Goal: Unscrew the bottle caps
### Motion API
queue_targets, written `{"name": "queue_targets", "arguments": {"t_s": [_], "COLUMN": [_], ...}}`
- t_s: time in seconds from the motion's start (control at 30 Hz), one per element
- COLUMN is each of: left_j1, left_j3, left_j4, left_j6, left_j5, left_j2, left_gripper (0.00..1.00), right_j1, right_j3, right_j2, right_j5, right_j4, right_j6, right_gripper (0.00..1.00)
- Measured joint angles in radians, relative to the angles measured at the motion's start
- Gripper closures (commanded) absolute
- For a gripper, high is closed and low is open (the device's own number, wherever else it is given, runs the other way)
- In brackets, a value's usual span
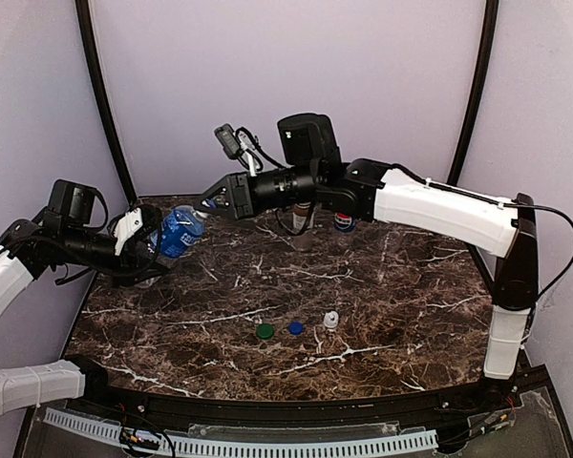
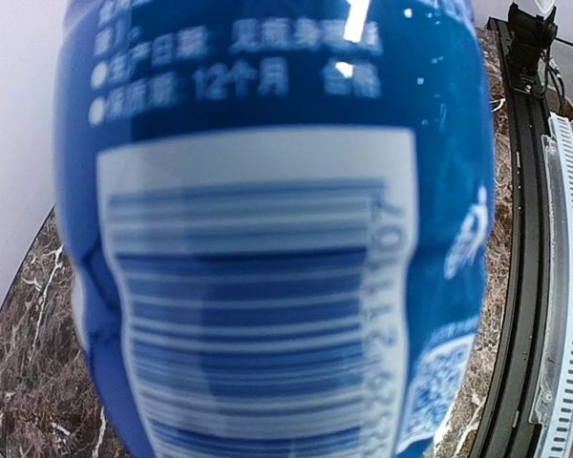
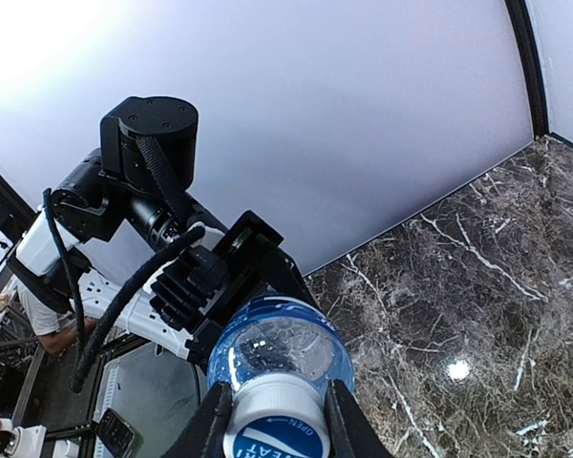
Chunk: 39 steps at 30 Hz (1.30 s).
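My left arm (image 1: 76,246) holds the blue-label bottle (image 1: 179,232) tilted above the left side of the desk (image 1: 382,305), with the left jaws clamped on its body. The right jaws, on my right arm (image 1: 439,205), pinch the blue-marked cap (image 3: 275,431) from both sides. A green cap (image 1: 265,331), a blue cap (image 1: 295,327) and a white cap (image 1: 330,320) lie loose on the desk. I judge this to be the unscrewing step. Next I should twist the cap against a firm left grip.

Desk (image 1: 401,286): dark, white-veined marble-look slab, polished, with a bright highlight. Bottle (image 1: 179,232): clear shiny plastic wrapped in a glossy blue film label (image 2: 267,239). Cap (image 3: 275,420): smooth white plastic. Right arm cover (image 1: 439,205): smooth white plastic.
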Motion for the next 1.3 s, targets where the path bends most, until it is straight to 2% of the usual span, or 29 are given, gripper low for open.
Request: {"name": "queue_targets", "arguments": {"t_s": [0.03,0.1,0.27,0.4,0.57,0.8,1.03,1.17,1.3], "left_j1": [0.000,-0.006,-0.035,-0.072,-0.123,-0.196,-0.220,-0.223,-0.224], "left_j3": [0.000,0.000,0.001,-0.006,-0.074,-0.163,-0.174,-0.174,-0.174], "left_j4": [0.000,0.008,0.059,0.149,0.317,0.462,0.500,0.504,0.505], "left_j6": [-0.001,0.002,0.064,0.199,0.391,0.584,0.616,0.614,0.612], "left_j5": [-0.003,-0.014,-0.181,-0.377,-0.568,-0.705,-0.771,-0.781,-0.789], "left_j2": [-0.002,-0.005,-0.029,-0.056,-0.132,-0.200,-0.177,-0.167,-0.167], "left_gripper": [0.62,0.63,0.64,0.64,0.64,0.63,0.64,0.64,0.64], "right_j1": [0.000,0.000,0.000,-0.003,-0.012,-0.027,-0.032,-0.034,-0.034], "right_j3": [-0.005,-0.016,-0.053,-0.073,-0.075,-0.075,-0.074,-0.079,-0.082], "right_j2": [-0.002,-0.005,-0.013,-0.016,-0.016,-0.014,0.003,0.003,0.003], "right_j5": [0.002,0.010,0.025,0.014,-0.013,-0.068,-0.090,-0.077,-0.065], "right_j4": [0.005,0.008,0.005,0.017,0.056,0.140,0.160,0.154,0.134], "right_j6": [0.001,0.013,0.034,0.060,0.097,0.168,0.203,0.202,0.201], "right_gripper": [0.45,0.35,0.27,0.23,0.30,0.51,0.45,0.51,0.49]}}
